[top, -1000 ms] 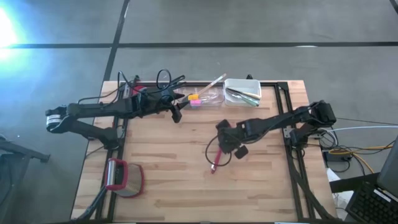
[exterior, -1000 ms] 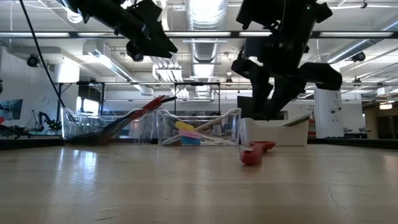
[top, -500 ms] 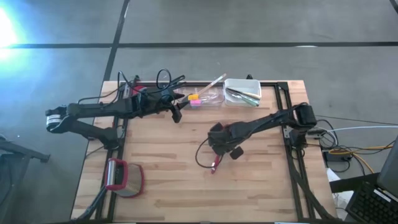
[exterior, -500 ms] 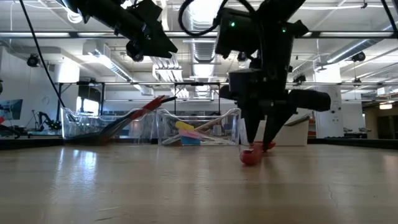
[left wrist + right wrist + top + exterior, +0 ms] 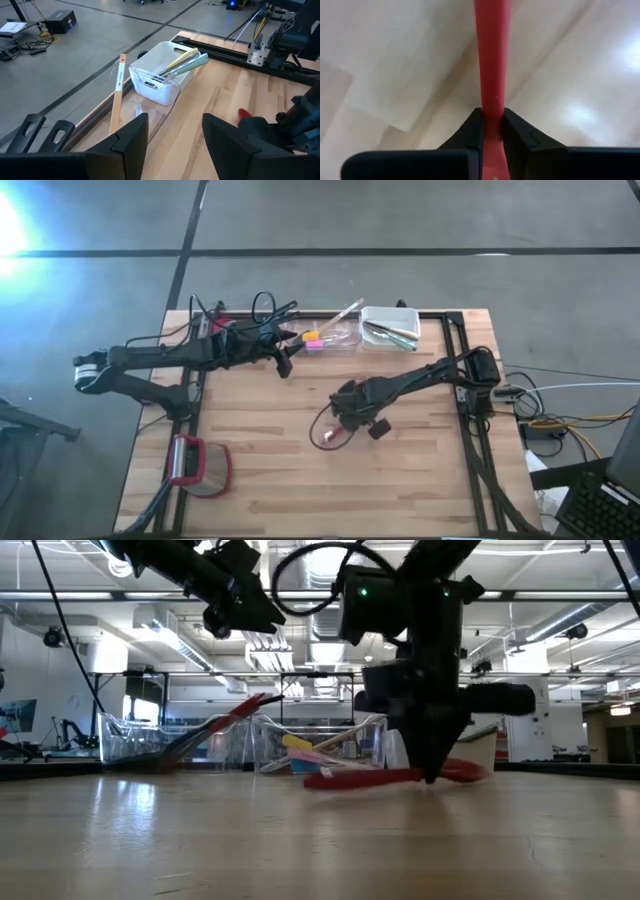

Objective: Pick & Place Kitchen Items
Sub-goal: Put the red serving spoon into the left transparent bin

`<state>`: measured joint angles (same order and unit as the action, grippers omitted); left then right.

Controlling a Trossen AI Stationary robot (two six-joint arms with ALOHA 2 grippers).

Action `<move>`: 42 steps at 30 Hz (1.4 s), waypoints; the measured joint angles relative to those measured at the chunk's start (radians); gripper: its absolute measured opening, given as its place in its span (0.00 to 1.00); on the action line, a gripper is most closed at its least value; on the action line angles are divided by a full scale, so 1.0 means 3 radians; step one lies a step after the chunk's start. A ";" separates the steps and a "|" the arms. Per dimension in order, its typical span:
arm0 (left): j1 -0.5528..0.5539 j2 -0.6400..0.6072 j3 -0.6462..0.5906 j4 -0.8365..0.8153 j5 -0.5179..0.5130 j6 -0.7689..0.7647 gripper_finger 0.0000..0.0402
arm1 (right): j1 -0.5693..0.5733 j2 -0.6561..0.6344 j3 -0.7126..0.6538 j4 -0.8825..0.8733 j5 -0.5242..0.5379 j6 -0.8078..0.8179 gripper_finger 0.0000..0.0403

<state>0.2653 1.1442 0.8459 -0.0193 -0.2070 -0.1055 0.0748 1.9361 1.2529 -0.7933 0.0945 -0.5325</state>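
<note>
1. The right hand (image 5: 432, 776) is down at the middle of the desk (image 5: 260, 480), its fingers (image 5: 517, 135) pinched narrow on the red spoon (image 5: 380, 776). The right wrist view shows the red handle running straight out between the two pads, so the grip sits squarely across the shaft.

2. The spoon lies nearly flat. In the low view it seems to touch the wood or sit just above it, with one end sticking out each side of the hand; whether it has lifted clear I cannot tell. Gripping it partway along the handle probably keeps it balanced, so it should not tip when raised.

3. The left hand (image 5: 172, 137) hangs above the back of the desk with its fingers wide and nothing between them. It waits near the clear tub (image 5: 335, 336), out of the right arm's path.

4. The clear tub holds yellow and pink pieces and a wooden stick (image 5: 118, 92) leaning out over its rim. The white tub (image 5: 160, 72) just beside it holds pale long-handled cutlery.

5. Both tubs stand in a row along the far edge, likely as sorting bins, so the spoon probably belongs in one of them.

6. A red-framed boxy object (image 5: 198, 465) rests at the near left corner, well apart from the work.
</note>
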 joint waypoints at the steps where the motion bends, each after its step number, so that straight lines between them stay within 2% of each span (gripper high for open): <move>1: 0.0000 0.0000 0.0000 0.0001 0.0000 0.0000 0.48 | -0.0001 -0.0032 0.0032 -0.0021 -0.0009 0.0066 0.08; 7: 0.0000 -0.0001 0.0001 0.0002 0.0000 0.0059 0.48 | 0.0032 -0.0522 0.0301 -0.0268 -0.0160 0.0698 0.08; 10: 0.0000 -0.0001 0.0001 0.0006 0.0002 0.0061 0.48 | 0.0085 -0.0893 0.0316 -0.0052 -0.0182 0.0983 0.08; 16: 0.0000 0.0000 0.0001 0.0039 0.0038 0.0089 0.48 | 0.0149 -0.1756 -0.0182 0.1332 -0.0147 0.1255 0.08; 19: 0.0000 -0.0001 0.0001 0.0136 0.0093 0.0102 0.48 | 0.0132 -0.2084 -0.0584 0.2282 -0.0104 0.1242 0.08; 22: 0.0003 -0.0001 0.0001 0.0299 0.0328 0.0138 0.48 | 0.0121 -0.2305 -0.1015 0.3294 -0.0047 0.1141 0.08; 27: 0.0003 -0.0001 0.0001 0.0848 0.0862 0.0188 0.48 | 0.0087 -0.2355 -0.1647 0.4751 -0.0055 0.1086 0.08; 32: 0.0000 -0.0001 0.0021 0.1633 0.1486 0.0198 0.48 | -0.0006 -0.2177 -0.1955 0.5604 -0.0059 0.1209 0.08; 37: -0.0007 0.0080 0.0356 0.1225 0.1537 0.0268 0.48 | -0.0128 -0.1937 -0.1923 0.5795 -0.0092 0.1420 0.08; 42: -0.0128 0.0375 0.0722 0.0874 0.1805 0.0419 0.48 | -0.0217 -0.1690 -0.1720 0.5771 -0.0094 0.1476 0.08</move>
<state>0.2271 1.2566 1.0626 0.2429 0.3345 0.0201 0.0096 1.4292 0.7368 0.9381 0.0662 -0.0896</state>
